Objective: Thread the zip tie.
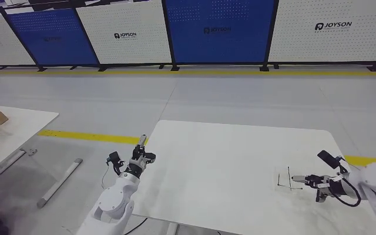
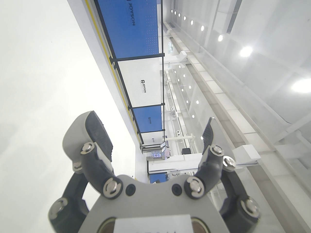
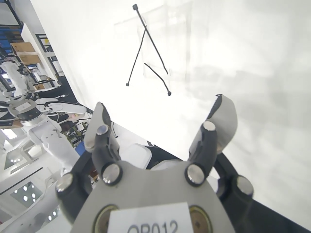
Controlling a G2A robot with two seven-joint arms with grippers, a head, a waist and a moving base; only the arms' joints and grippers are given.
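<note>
Three thin black zip ties lie loose on the white table, two crossing near one end, the third short and curved beside them. In the top view the zip ties sit near the table's right edge. My right gripper is open just short of them, low over the table, nothing between its fingers; it appears in the top view as the right gripper. My left gripper is open and empty at the table's left edge, far from the ties, where the top view shows the left gripper.
The table's right edge runs under the right arm. A second white table stands off to the left. Blue and white pegboard panels line the back of the room.
</note>
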